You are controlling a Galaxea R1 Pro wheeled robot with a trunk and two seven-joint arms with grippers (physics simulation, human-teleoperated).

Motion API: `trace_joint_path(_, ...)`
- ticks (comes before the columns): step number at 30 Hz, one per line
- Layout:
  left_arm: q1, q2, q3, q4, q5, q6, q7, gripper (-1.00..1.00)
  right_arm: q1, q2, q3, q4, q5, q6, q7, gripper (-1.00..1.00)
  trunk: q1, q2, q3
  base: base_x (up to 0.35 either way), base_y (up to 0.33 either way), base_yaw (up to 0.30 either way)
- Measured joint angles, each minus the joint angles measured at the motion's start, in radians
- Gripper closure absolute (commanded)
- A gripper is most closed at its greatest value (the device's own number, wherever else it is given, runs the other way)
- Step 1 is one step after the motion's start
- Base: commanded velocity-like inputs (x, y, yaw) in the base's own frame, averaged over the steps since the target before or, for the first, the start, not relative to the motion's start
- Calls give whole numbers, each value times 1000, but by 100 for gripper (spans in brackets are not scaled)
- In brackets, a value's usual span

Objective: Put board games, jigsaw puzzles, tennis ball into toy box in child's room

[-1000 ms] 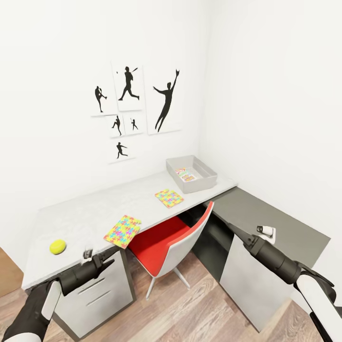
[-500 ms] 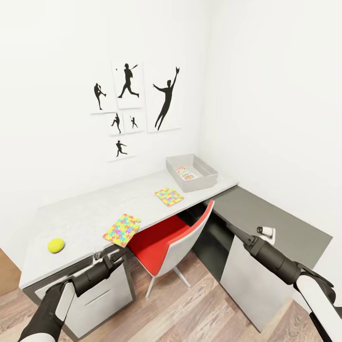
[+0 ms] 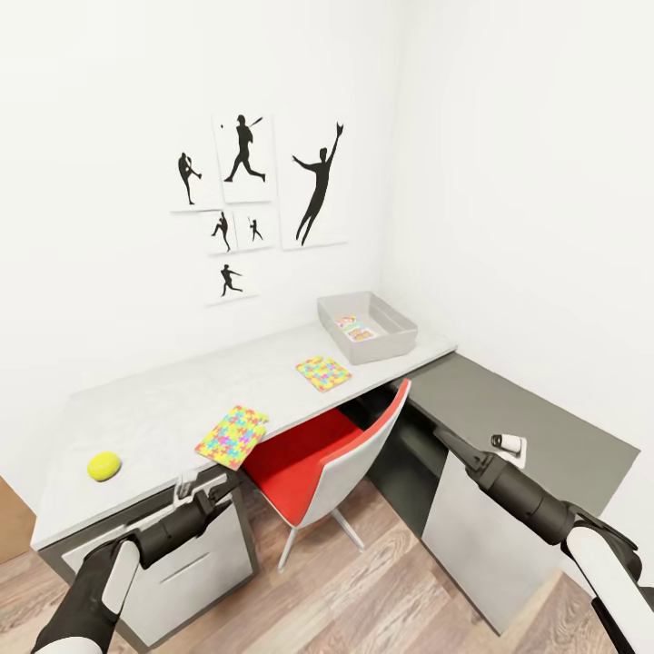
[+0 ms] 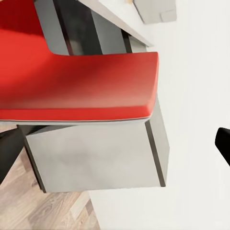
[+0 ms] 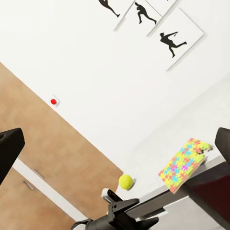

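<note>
- Left gripper (image 3: 207, 490) hangs at the table's (image 3: 163, 413) near edge, jaws seemingly apart, empty, nearest the overhanging jigsaw puzzle (image 3: 232, 436).
- Tennis ball (image 3: 104, 466) lies far left; toy box (image 3: 367, 328) far right, already holding a board game (image 3: 354, 329).
- Right gripper (image 3: 451, 445): spread fingers, idle.

Two jigsaw puzzles (image 3: 232, 436) (image 3: 322, 372), one tennis ball (image 3: 104, 466), one toy box (image 3: 367, 328), one red chair (image 3: 313, 463), six silhouette posters (image 3: 245, 159).

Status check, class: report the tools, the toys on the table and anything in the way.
Left tool and right tool empty, jaw state unclear. Tennis ball, two jigsaw puzzles on table, outside toy box. Red chair fronts table.
</note>
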Motion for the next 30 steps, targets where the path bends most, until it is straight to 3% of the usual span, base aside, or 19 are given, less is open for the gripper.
trace_joint_path(5,-1,23,2,0,42,15,-4,-100,0,0,0,0,-1,0,0,-100,19,-35,-16,0,0,0)
trace_joint_path(8,-10,30,1,-1,105,34,4,-100,0,0,0,0,-1,0,-1,-100,31,-56,-25,0,0,0)
trace_joint_path(12,-25,31,0,-1,143,42,9,-100,0,0,0,6,-1,0,-1,-100,46,-84,-38,0,0,0)
trace_joint_path(30,-31,26,-5,-1,156,37,12,-100,0,0,-40,36,-2,1,0,-100,115,-210,-94,0,0,0)
